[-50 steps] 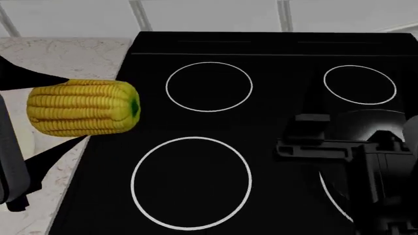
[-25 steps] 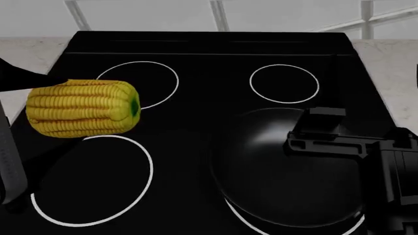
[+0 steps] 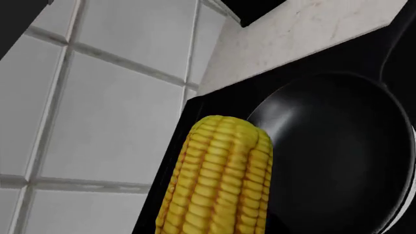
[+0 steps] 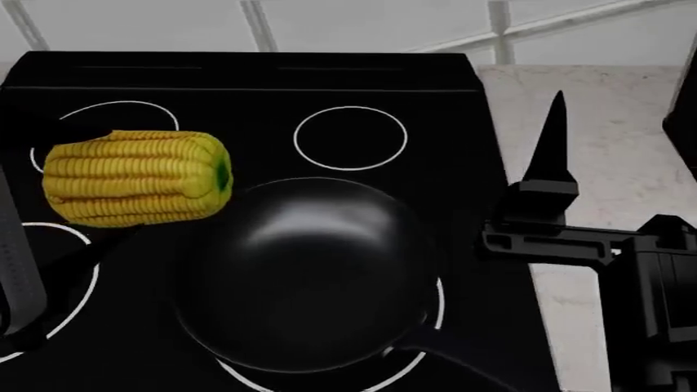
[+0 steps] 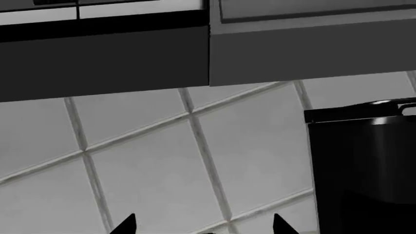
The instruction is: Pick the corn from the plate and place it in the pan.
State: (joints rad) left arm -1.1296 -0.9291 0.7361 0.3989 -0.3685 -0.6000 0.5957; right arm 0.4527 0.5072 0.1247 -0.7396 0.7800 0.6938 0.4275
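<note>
The yellow corn [image 4: 136, 178] is held in my left gripper [image 4: 104, 186], above the stove's left side and left of the pan. One dark finger [image 4: 77, 261] shows under it. In the left wrist view the corn [image 3: 221, 180] fills the middle, with the pan [image 3: 338, 156] just beyond its tip. The glossy black pan [image 4: 305, 269] sits on the front burner, its handle running toward the lower right. My right gripper [image 4: 615, 135] is open and empty, right of the pan over the counter; its tips frame bare wall tiles [image 5: 203, 226]. The plate is out of view.
The black cooktop [image 4: 458, 122] has white burner rings [image 4: 351, 137]. A marble counter [image 4: 610, 106] lies to its right and a tiled wall [image 4: 360, 24] behind. A black appliance [image 5: 364, 165] and overhead cabinets [image 5: 104, 53] show in the right wrist view.
The head view has swung right: the cooktop and pan slid left, bringing the pan to the centre. The corn stays held in my left gripper; the right gripper now stands over the counter.
</note>
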